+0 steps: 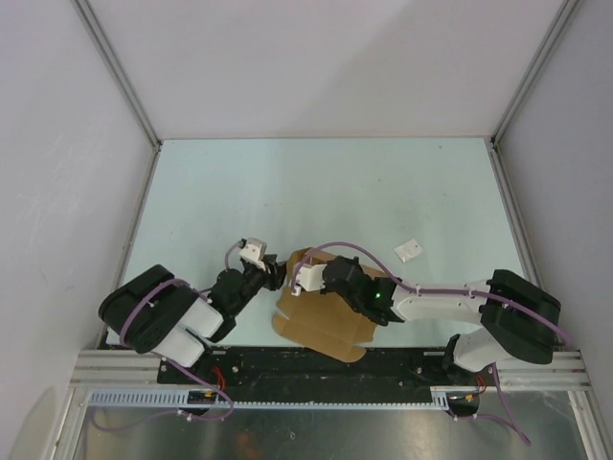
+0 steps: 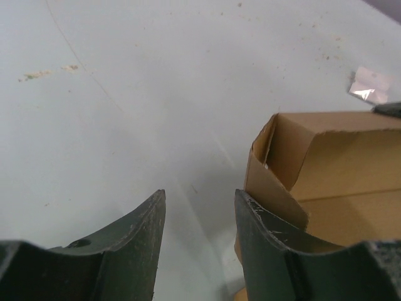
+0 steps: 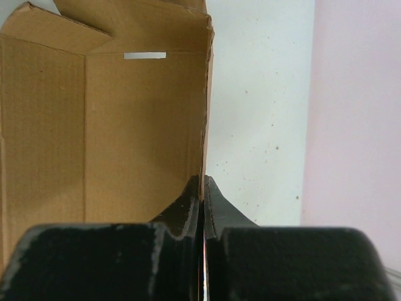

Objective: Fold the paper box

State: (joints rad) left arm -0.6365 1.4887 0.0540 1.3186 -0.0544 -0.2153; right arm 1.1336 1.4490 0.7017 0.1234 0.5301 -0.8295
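The paper box (image 1: pixel 321 316) lay at the near edge of the table (image 1: pixel 335 182), between the two arms and close to their bases. It was only partly formed. Its lower panel lay flat, with rounded flaps running toward the mounting rail, and its far-left portion was raised into walls and a folded corner.

The right gripper (image 3: pixel 203 188) was closed tight on the edge of one upright wall. The cardboard passed between its fingers, leaving no visible gap. The inner face of that wall filled the left half of the wrist view. In my judgement the wall was pinched to keep it standing on its crease, so that the neighbouring flap could be worked against it.

The left gripper (image 2: pixel 197 200) stood parted to a moderate width with nothing between its fingers, only bare table beyond. The box's raised corner sat just to the right of its right finger (image 2: pixel 269 244). I could not tell whether the corner touched that finger or merely passed behind it. The placement suggested an arm standing ready to press or tuck the corner flap, not one yet engaged.

Seen from above, both grippers met at the box's left end, near each other, with the rest of the sheet under the right forearm.

A short white mark (image 3: pixel 145 55) showed high on the held wall. Whether it was a slot or tape could not be determined. A small white scrap (image 1: pixel 409 250) lay on the table, well apart from the box, to its far right.
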